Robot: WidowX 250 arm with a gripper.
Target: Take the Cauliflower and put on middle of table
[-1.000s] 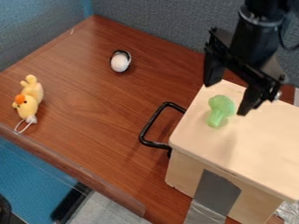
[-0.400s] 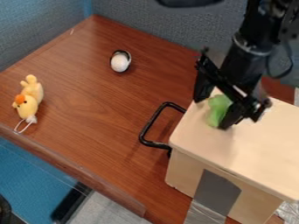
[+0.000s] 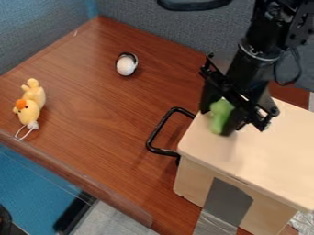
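- Cauliflower (image 3: 221, 114): toy piece, green, one; location right of centre in the frame, at the upper left corner of the wooden box (image 3: 260, 160).
- Position relative to the gripper (image 3: 215, 123): directly between the two fingers, below and to the left of the wrist; no sideways offset left to make up.
- Long axis: near upright in the frame, rounded head uppermost, stem pointing down; the line from finger to finger runs aslant, upper left to lower right, and so crosses the stem rather than following it.
- Gripper, state: fingers drawn in on both flanks, pinching the toy by the look of it; firmness of hold cannot be read.
- Box handle (image 3: 161, 126): black, projecting from the left side of the box, lower left of the toy.
- Destination: middle of the surface (image 3: 113, 121), brown wood, to the left of box and handle, and lower than the box top.
- Stage, as judged: grasp at or near completion; transfer outstanding.
- Next move, as judged: straight lift first, then travel leftward in the frame above the handle, then lowering and release.
- Hazard, as judged: a low path could knock the stem on the handle; an aslant grip might let the rounded head roll out.
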